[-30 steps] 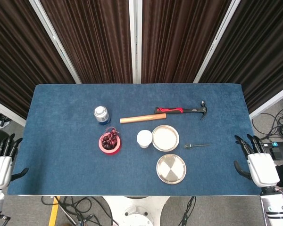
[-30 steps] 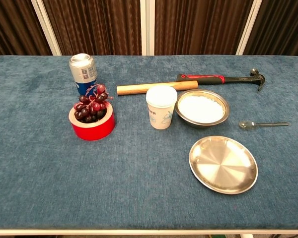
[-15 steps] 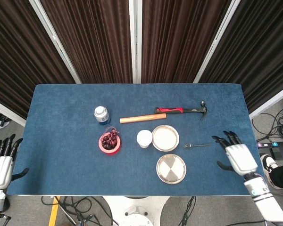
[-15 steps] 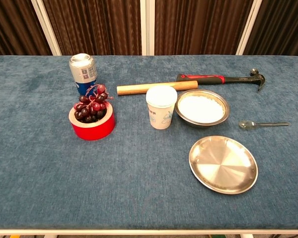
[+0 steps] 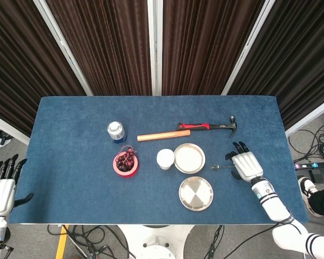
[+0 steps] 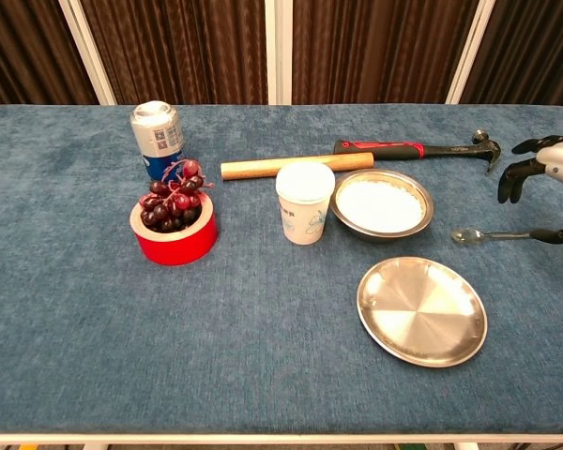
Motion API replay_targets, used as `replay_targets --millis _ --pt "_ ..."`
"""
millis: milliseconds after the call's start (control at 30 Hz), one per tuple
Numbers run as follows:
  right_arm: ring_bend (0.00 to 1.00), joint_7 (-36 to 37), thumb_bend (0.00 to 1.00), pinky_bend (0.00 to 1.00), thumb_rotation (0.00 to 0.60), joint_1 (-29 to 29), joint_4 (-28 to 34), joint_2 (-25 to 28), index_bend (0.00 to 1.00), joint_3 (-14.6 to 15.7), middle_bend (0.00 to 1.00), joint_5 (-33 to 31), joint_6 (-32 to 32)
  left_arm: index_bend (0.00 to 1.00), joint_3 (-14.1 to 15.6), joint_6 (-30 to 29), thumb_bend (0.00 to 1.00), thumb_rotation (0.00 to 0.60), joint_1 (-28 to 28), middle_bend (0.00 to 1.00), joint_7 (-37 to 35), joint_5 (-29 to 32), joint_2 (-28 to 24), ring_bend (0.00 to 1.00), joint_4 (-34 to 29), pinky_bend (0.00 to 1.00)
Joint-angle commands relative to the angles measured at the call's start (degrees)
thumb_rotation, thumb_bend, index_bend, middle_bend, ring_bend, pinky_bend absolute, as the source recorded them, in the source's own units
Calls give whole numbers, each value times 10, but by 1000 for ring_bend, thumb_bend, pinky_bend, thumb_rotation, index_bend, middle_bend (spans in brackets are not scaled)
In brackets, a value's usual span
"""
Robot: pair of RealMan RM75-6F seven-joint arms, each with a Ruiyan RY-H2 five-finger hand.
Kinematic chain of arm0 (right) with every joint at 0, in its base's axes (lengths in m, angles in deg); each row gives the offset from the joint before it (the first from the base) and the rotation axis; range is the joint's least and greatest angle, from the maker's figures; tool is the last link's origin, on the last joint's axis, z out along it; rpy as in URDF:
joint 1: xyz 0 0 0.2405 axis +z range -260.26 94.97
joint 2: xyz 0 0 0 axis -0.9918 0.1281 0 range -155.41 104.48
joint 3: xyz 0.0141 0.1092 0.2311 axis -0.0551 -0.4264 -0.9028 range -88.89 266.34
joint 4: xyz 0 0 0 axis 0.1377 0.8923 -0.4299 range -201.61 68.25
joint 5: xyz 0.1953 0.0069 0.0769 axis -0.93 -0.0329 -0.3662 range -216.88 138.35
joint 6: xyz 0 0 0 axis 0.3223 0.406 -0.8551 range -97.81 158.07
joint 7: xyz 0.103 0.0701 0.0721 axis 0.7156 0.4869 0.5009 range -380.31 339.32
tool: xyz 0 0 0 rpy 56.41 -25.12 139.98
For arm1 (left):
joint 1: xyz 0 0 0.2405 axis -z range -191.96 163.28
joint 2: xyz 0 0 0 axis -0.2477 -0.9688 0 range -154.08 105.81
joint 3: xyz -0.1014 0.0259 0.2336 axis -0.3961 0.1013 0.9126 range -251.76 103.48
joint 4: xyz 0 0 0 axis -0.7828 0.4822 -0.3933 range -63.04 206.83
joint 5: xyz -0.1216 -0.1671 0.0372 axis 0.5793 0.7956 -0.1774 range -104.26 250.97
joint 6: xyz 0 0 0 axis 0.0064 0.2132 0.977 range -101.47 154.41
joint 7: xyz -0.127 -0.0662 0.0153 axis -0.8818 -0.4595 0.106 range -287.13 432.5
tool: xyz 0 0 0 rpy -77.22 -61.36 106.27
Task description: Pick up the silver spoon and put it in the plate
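The silver spoon [image 5: 220, 168] [image 6: 483, 235] lies flat on the blue cloth, bowl end toward the plate, handle pointing right. The empty steel plate [image 5: 196, 193] [image 6: 421, 311] sits just in front of and to the left of it. My right hand [image 5: 245, 164] [image 6: 552, 178] hovers over the spoon's handle end with fingers spread and holds nothing; in the chest view its thumb reaches down close to the handle tip. My left hand [image 5: 1, 189] stays off the table's left front corner, fingers apart and empty.
A steel bowl of white powder [image 5: 189, 157], a white paper cup [image 5: 165, 158], a red roll of tape with grapes [image 5: 125, 162] on it and a can [image 5: 116, 131] stand mid-table. A hammer [image 5: 205, 127] lies behind them. Blue cloth spreads bare at the left.
My right hand has come in from the table's right front edge, moving left and forward until it is over the spoon's handle. The spoon and my left hand have not moved.
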State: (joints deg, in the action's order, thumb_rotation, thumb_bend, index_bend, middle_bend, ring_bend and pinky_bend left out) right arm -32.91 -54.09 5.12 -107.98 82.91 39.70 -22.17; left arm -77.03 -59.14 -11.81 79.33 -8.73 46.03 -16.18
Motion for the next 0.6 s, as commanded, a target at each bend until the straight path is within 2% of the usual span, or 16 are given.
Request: replay_targets --millis 33,600 --pt "41 -12 220 0 600 7 -28 -21 370 1 371 -14 8 173 0 -1 103 600 -1 98 -2 0 1 45 1 31" --pt "101 14 260 0 600 21 -100 -72 446 18 468 -4 7 173 2 -2 103 600 -4 98 -10 1 5 45 9 31"
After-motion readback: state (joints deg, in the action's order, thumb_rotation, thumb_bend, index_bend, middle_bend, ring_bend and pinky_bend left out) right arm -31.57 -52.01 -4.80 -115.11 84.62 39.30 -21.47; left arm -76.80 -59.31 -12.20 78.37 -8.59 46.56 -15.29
